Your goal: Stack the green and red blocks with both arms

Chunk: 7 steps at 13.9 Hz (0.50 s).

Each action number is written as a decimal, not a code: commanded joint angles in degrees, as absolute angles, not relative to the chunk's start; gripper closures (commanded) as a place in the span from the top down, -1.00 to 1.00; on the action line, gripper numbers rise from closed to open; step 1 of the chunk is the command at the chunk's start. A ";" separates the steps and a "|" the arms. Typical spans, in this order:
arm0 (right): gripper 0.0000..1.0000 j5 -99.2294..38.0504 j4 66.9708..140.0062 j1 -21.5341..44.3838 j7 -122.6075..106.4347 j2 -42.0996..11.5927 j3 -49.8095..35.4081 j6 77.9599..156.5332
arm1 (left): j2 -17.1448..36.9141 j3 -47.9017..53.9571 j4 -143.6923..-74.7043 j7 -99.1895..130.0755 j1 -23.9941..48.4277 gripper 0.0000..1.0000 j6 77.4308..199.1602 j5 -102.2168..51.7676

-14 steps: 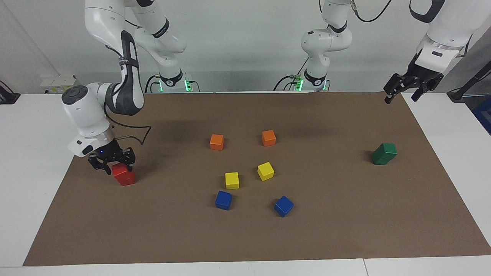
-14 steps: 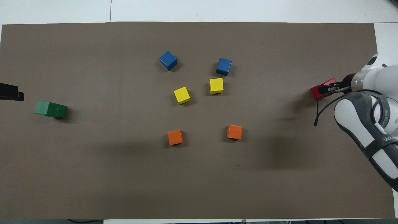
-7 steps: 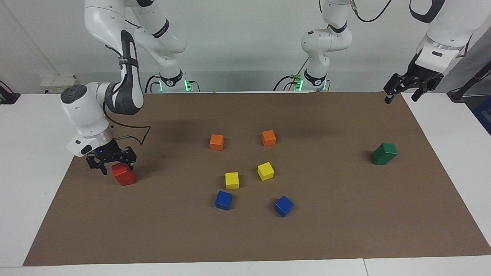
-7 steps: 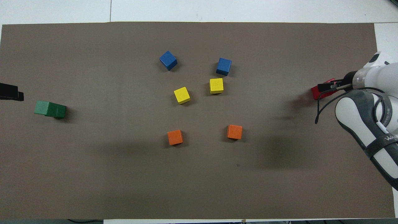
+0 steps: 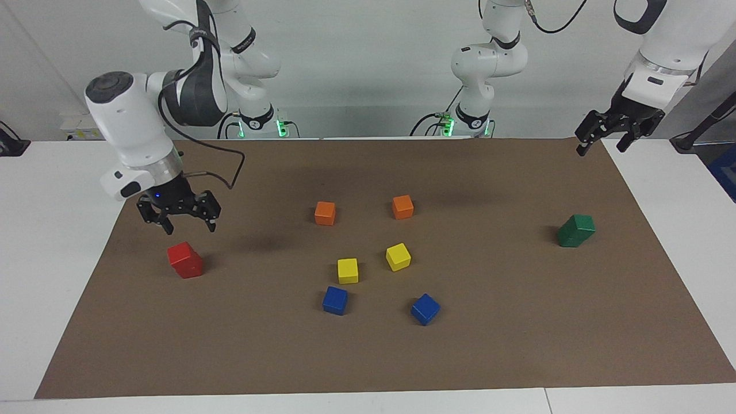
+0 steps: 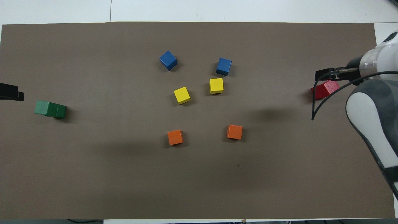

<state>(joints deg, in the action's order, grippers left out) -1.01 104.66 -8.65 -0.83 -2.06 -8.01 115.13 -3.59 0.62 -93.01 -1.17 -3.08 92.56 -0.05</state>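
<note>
Two red blocks [image 5: 185, 260] stand stacked on the brown mat toward the right arm's end, also seen as red blocks [image 6: 325, 89] from overhead. My right gripper [image 5: 190, 228] hangs open and empty in the air just above them, clear of the stack; overhead it shows as the right gripper [image 6: 325, 75]. Two green blocks [image 5: 575, 230] stand stacked toward the left arm's end, seen overhead as green blocks [image 6: 49, 109]. My left gripper [image 5: 601, 148] waits open and empty over the mat's corner at that end; only its tip, the left gripper [image 6: 11, 92], enters the overhead view.
In the middle of the brown mat [image 5: 517, 322] lie two orange cubes [image 5: 325, 213] [image 5: 402, 206], two yellow cubes [image 5: 347, 270] [image 5: 398, 256] and two blue cubes [image 5: 334, 300] [image 5: 425, 309]. White table surrounds the mat.
My right gripper opened off the top red block and rose clear of the stack. The red stack stayed put. The left arm has not moved.
</note>
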 commanded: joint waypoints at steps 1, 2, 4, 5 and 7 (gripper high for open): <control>1.00 -1.50 105.56 -9.14 -0.09 4.28 -8.26 106.75 | -3.16 0.09 -92.02 -1.76 -2.55 1.00 92.72 0.97; 1.00 -1.41 104.95 -9.14 -0.09 6.48 -8.26 103.22 | -3.16 0.09 -92.02 -1.76 -2.55 1.00 92.72 0.97; 1.00 -1.49 99.96 -9.40 -0.09 6.51 -8.17 97.15 | -3.16 0.09 -92.02 -1.58 -2.46 1.00 92.64 0.97; 1.00 -1.49 98.71 -9.40 0.26 6.24 -8.17 95.38 | -3.16 0.09 -92.02 -1.58 -2.37 1.00 92.72 0.97; 1.00 -1.49 98.79 -9.23 0.35 6.24 -8.26 95.10 | -3.16 0.17 -92.02 -1.50 -2.29 1.00 92.64 0.97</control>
